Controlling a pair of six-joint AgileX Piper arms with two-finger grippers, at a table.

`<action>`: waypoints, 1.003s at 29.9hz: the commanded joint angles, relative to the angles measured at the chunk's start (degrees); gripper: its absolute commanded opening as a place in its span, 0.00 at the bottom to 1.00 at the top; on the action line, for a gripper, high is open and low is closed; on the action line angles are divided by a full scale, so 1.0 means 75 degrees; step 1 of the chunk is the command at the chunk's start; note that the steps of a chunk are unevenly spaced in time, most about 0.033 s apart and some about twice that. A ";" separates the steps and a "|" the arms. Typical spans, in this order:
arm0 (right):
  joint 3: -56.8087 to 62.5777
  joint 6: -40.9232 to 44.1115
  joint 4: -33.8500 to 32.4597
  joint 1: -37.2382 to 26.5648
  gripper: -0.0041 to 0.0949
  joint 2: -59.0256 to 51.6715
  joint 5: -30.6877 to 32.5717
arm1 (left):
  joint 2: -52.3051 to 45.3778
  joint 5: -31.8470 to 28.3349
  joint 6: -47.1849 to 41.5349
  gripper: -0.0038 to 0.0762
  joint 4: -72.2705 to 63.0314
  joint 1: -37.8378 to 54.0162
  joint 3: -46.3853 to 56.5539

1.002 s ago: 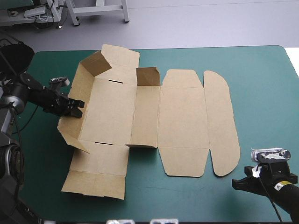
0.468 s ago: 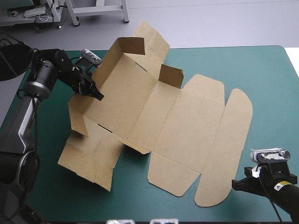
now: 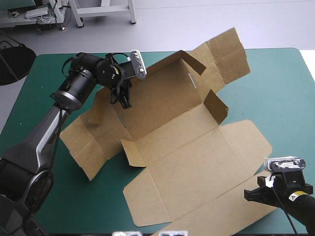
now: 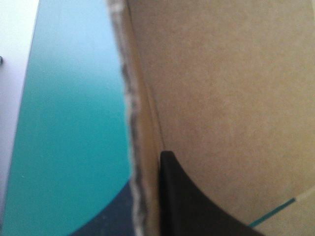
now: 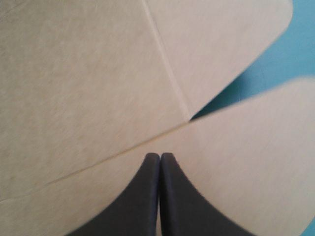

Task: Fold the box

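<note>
I count one box (image 3: 187, 147) from the high view, a brown cut sheet lying skewed across the teal-green cover (image 3: 280, 98). A few flaps stand up, and one far flap shows past the table's far edge. There are two grippers. The left gripper (image 3: 125, 102) sits at the box's raised left wall. Only its wrist view tells me the grip: the board's raw edge runs between its black fingers (image 4: 197, 206), which are clamped onto it. The right gripper (image 3: 248, 195) sits at the sheet's near right corner. Its own wrist view shows both fingers pressed together into one point, holding nothing, with board spread just ahead.
</note>
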 commanded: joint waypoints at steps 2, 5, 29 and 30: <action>-0.0198 -0.0054 0.0122 0.0012 0.02 0.0041 -0.0329 | -0.0455 -0.1168 0.0144 0.04 0.1158 -0.0697 -0.0279; -0.0198 -0.0054 0.0122 0.0012 0.02 0.0041 -0.0329 | -0.0455 -0.1442 0.0144 0.04 0.1615 -0.1139 -0.0279; -0.0198 -0.0032 0.0151 0.0012 0.02 0.0041 -0.0340 | -0.0455 -0.0573 -0.1072 0.04 0.2471 -0.2769 -0.0054; -0.0198 -0.0032 0.0151 0.0012 0.02 0.0041 -0.0324 | -0.0455 -0.0684 -0.1211 0.04 0.2649 -0.2769 0.0011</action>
